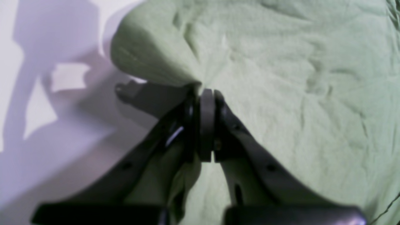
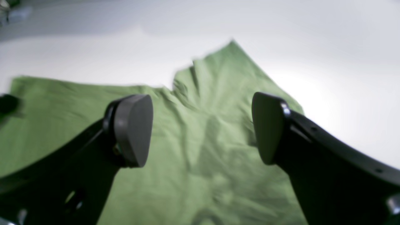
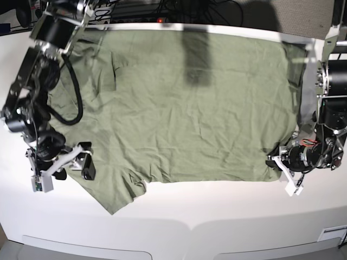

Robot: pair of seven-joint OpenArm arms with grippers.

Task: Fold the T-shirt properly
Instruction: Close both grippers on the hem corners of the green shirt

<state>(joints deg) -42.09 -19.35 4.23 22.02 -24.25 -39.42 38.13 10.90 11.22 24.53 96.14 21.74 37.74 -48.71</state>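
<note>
Sage-green cotton, the T-shirt (image 3: 184, 103) lies spread and wrinkled across the white worktop (image 3: 217, 211). Our left hand (image 1: 207, 93) is pinched tight on a raised fold at the shirt's edge, by the bottom corner. Our right hand (image 2: 202, 128) hangs with its fingers spread wide high above the table, gripping nothing.

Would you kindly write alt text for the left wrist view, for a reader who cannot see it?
Close-up of the left pincer shut on a bunched edge of the wrinkled sage-green T-shirt, which fills the right of the view. On the left lies the white table, crossed by dark shadows.
</note>
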